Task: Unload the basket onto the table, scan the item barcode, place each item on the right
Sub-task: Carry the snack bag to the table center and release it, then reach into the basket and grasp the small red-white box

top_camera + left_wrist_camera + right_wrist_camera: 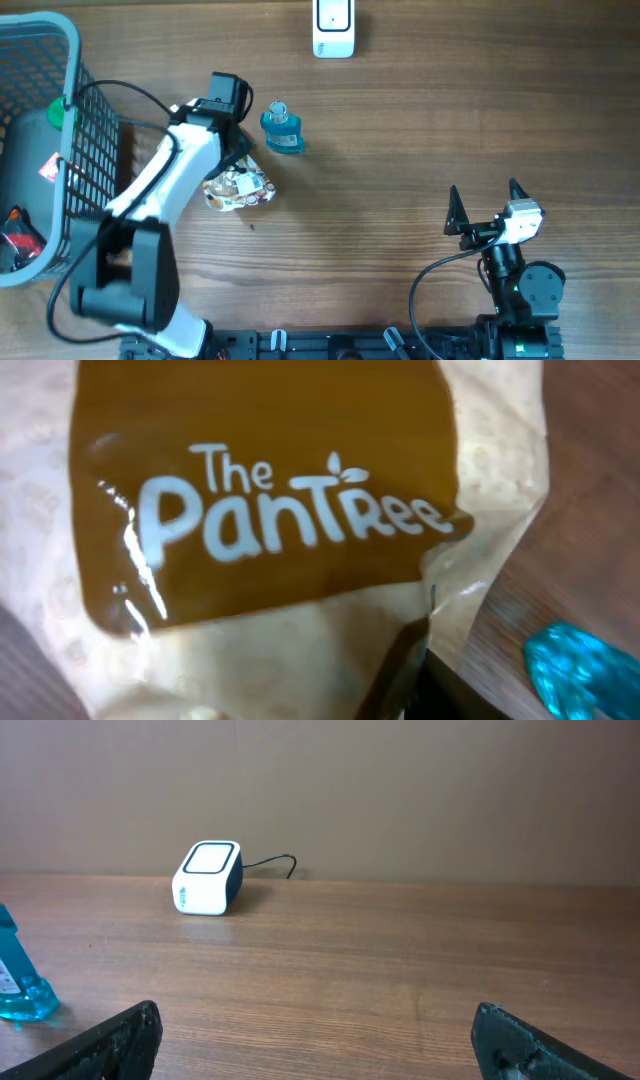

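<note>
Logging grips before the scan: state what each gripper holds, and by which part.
Right gripper is open, holding nothing. Left gripper is down at the edge of the Pantree snack pouch; whether it grips the pouch cannot be told.

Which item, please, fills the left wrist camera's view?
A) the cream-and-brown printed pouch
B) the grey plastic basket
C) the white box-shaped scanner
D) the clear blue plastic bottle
A: the cream-and-brown printed pouch covers nearly the whole frame, with only a sliver of the clear blue plastic bottle at its corner.

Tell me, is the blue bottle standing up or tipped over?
Standing up. The blue bottle rests on its wide base, neck pointing up.
</note>
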Robot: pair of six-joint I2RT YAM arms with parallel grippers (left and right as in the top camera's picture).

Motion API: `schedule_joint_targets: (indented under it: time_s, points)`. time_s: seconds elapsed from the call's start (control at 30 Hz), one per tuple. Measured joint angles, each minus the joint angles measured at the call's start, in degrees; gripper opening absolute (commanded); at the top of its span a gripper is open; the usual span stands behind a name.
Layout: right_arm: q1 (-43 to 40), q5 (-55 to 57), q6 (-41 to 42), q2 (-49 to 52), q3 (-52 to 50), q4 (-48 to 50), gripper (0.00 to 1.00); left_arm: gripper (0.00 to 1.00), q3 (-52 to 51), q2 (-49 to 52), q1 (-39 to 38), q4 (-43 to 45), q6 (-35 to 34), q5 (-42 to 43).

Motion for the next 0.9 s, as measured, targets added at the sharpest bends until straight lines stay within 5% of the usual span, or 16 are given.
schedule_joint_targets:
  time_s: [0.1,0.37,0.43,0.63,0.77,0.9]
  points:
    - [0.0,0.0,0.0,0.0,0.0,0.0,1.0,1.0,-0.1,1.5,0.0,1.3,-0.3,-0.3]
    - [0.0,0.0,0.0,0.0,0.0,0.0,1.0,1.0,-0.1,-4.4,4.7,-2.1,-0.6,-1.8]
    - [0.0,0.0,0.0,0.0,0.0,0.0,1.0,0.95,-0.1,-12.0,7.9,-4.9,-0.6,-2.0]
    - [0.0,0.0,0.0,0.0,0.0,0.0,1.0,1.0,13.2,-37.2,10.4,-8.2,-0.6,-0.5]
    - [0.0,0.0,0.0,0.0,0.0,0.0,1.0,1.0,26.1,-50.9,14.3,-6.8,-0.6,-13.9]
    - [0.0,0.0,0.0,0.0,0.0,0.0,1.0,1.0,26.4,-47.2,24.9,-9.2,-0.6,-24.2]
